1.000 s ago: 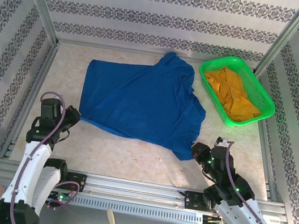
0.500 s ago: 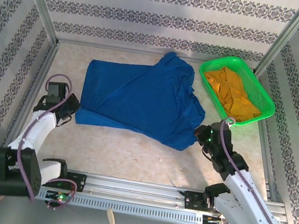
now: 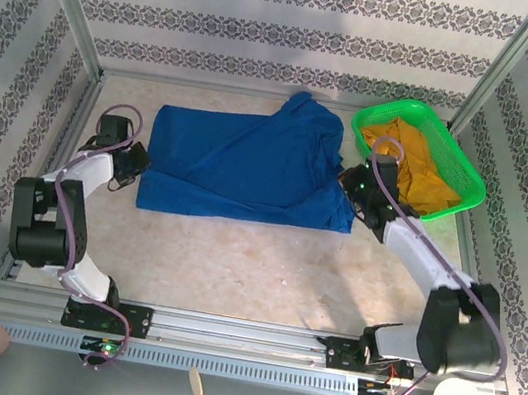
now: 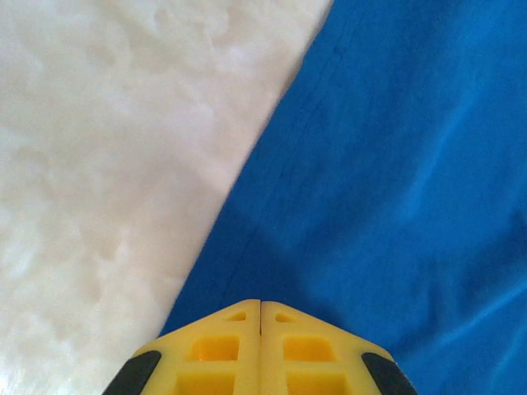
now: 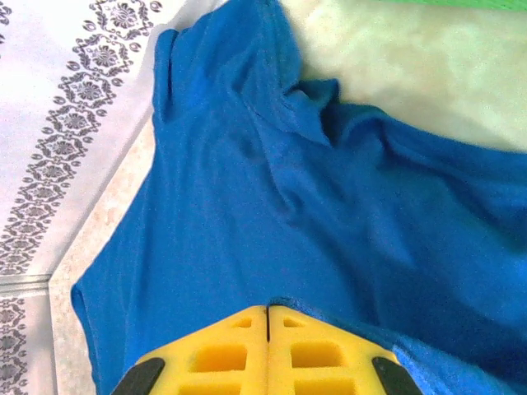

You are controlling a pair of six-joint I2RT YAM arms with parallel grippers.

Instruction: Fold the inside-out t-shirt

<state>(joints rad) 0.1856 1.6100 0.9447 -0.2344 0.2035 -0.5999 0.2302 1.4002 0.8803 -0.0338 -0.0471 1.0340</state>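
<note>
Top external view: the t-shirt (image 3: 239, 163) lies spread across the far middle of the desk (image 3: 254, 257), its near edge running almost straight from left to right, with one bunched part reaching toward the back wall. The left tool (image 3: 131, 169) sits at the shirt's left edge and the right tool (image 3: 351, 188) at its right edge, both arms stretched well forward. Just right of the shirt stands a green basket (image 3: 416, 105) holding an orange cloth (image 3: 416, 167).

Left wrist view: the yellow fingers (image 4: 222, 346) are pressed fully together, pinching blue fabric at their tips, with the shirt's edge slanting across bare desk.

Right wrist view: the fingers (image 5: 313, 350) are likewise closed tight on a raised fold of the shirt, and rumpled blue cloth stretches away beyond them.
</note>
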